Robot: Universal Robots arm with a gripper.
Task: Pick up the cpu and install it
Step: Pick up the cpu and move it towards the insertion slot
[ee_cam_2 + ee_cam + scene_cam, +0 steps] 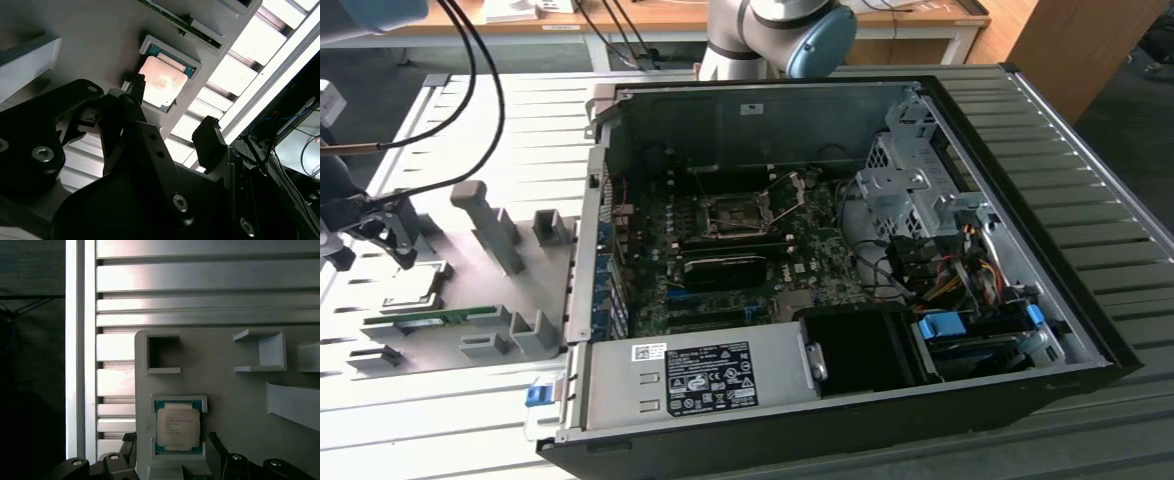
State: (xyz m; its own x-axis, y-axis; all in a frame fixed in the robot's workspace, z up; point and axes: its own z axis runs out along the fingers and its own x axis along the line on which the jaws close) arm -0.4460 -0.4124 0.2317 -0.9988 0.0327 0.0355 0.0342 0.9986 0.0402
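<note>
Cpu (178,426) — light, stiff, likely fragile underneath; take by opposite edges. End effector (173,102) released, straddling it — apparently no contact.

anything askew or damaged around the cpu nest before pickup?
Nothing stands out. The cpu lies flat and square in its recess on the grey fixture plate, no visible damage. The gripper has its jaws open either side of it.

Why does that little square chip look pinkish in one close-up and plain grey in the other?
In the second wrist view the cpu catches a warm reflection, washing out its metal top; in the first wrist view it is evenly lit and grey, while the ribbed table glares white; in the exterior view the computer case is dim inside.
</note>
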